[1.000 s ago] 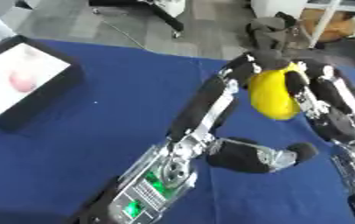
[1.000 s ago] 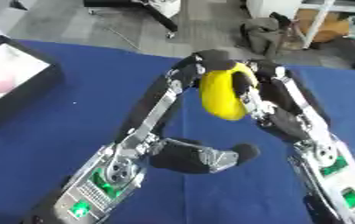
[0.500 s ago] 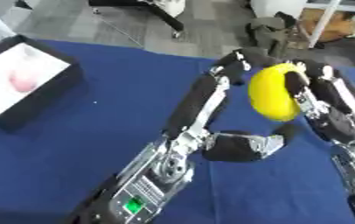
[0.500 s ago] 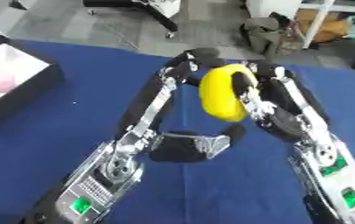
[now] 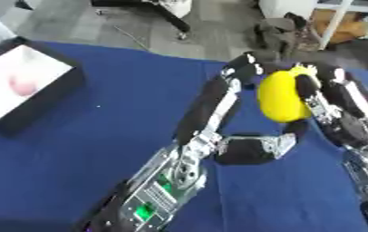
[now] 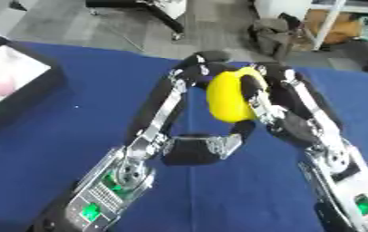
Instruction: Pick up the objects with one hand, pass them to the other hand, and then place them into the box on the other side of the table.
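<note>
A yellow oval object (image 5: 278, 97) is held up above the blue table (image 5: 76, 149) at the upper right. My right hand (image 5: 318, 97) reaches in from the right and is shut on it, with a black finger (image 6: 254, 93) lying across its front. My left hand (image 6: 193, 69) comes up from the lower left and sits against the object's upper left side; how it grips is hidden. The black box (image 5: 12, 86) with a white inside stands at the table's left edge, with a pink thing (image 5: 21, 84) in it.
My left arm (image 5: 191, 154) crosses the middle of the table, its black thumb jutting right under the object. Beyond the table's far edge are a grey floor, chair legs (image 5: 163, 18) and a dark bag (image 5: 278, 31).
The yellow object and both hands stay almost in place. The black thumb of my left hand has shifted a little up and to the left under the object.
</note>
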